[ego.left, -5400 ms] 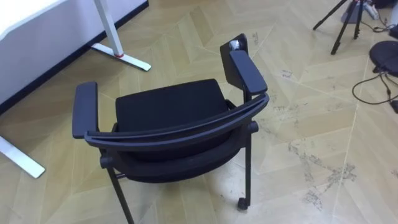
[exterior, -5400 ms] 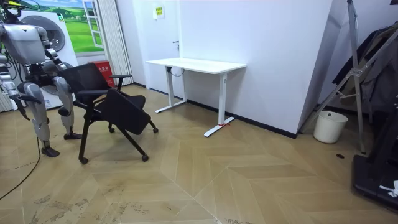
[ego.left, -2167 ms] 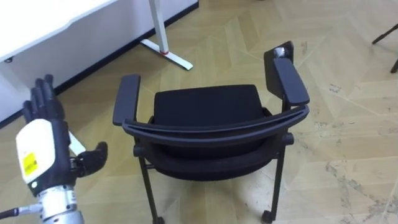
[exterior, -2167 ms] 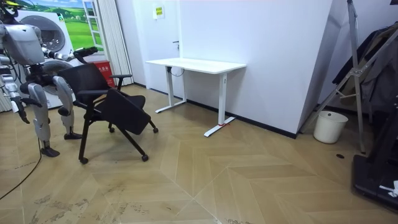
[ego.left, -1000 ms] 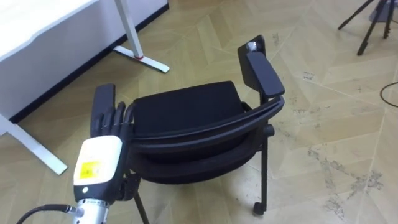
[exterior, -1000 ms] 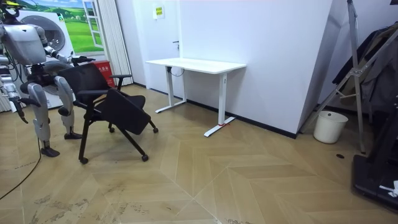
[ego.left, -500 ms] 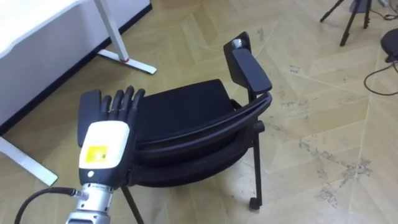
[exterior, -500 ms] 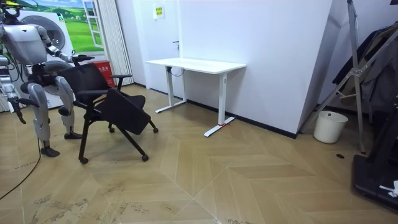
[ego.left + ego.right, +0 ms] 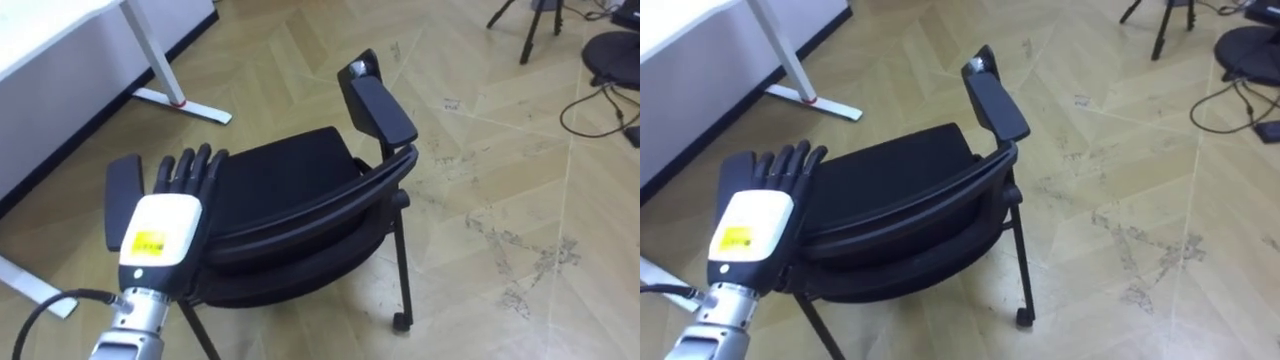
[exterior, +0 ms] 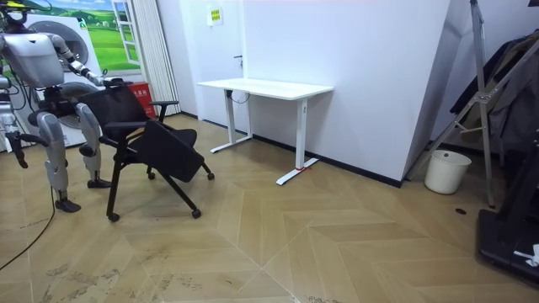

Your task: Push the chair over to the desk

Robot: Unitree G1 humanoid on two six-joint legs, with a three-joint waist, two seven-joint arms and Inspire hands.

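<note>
Wood floor, blk chair on it, white desk, bucket.

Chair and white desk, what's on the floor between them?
Nothing: the room view shows just bare floor between the chair and the desk.

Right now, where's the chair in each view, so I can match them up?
Left eye view: chair centre, left hand over its backrest's left end.
Right eye view: chair centre-left.
Room view: chair at the left, in front of the robot.
Shared landmark: white desk, upper left in both eye views.
</note>
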